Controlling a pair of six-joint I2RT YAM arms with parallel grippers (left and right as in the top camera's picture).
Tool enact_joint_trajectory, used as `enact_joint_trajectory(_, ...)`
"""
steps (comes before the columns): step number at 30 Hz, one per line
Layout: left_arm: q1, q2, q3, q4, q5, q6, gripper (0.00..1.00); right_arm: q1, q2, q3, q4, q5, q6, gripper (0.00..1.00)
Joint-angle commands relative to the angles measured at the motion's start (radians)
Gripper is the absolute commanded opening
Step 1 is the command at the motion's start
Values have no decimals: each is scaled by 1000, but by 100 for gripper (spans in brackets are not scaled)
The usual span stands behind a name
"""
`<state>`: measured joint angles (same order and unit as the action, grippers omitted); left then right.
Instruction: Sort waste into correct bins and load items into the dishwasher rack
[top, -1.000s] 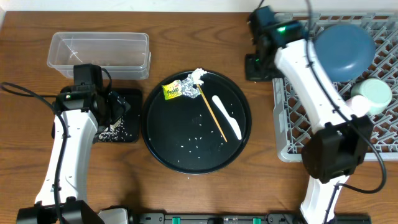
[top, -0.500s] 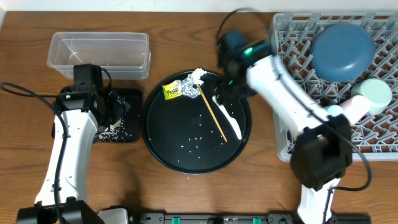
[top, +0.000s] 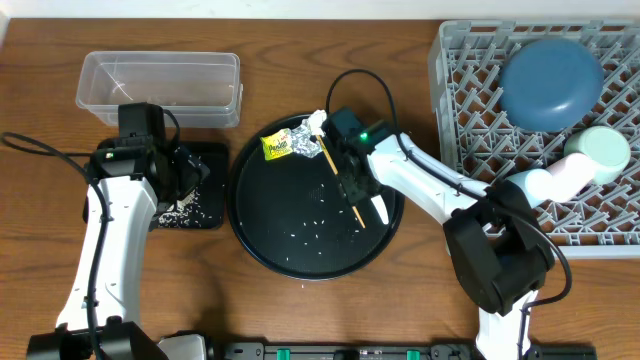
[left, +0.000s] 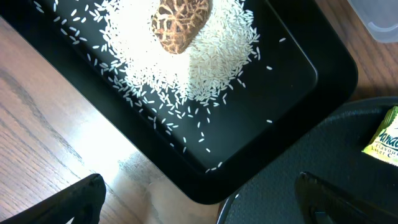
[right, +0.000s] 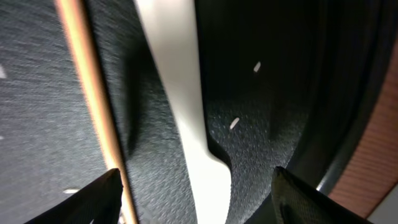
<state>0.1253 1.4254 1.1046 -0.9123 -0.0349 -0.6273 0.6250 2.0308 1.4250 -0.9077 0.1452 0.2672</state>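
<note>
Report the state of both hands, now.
Left hand: open, empty, over the black tray.
Right hand: open, holding nothing, one finger on each side of the white knife.

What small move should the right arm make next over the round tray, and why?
Probably lower the right gripper and close on the knife: its open jaws straddle the knife. The chopstick lies close beside, so the grip should keep clear of it.

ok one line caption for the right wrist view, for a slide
Open right gripper above the white knife and chopstick on the round black tray.
</note>
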Motion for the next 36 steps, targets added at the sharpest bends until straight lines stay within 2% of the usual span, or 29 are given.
enact_joint_trajectory(1,4,3,6,-2,-22,10,98,5,-14,-40,25,52,44,68)
enact_joint_trajectory(8,4,3,6,-2,-22,10,98,4,-14,-93,96,53,42,59)
enact_joint_trajectory(13,4,3,6,-2,-22,10,98,5,-14,-113,130,29,43,49)
enact_joint_trajectory(29,4,3,6,-2,-22,10,98,-16,-15,-105,143,29,31,52)
enact_joint_trajectory(36,4,3,6,-2,-22,10,98,-93,-15,-76,153,-153,-171,59)
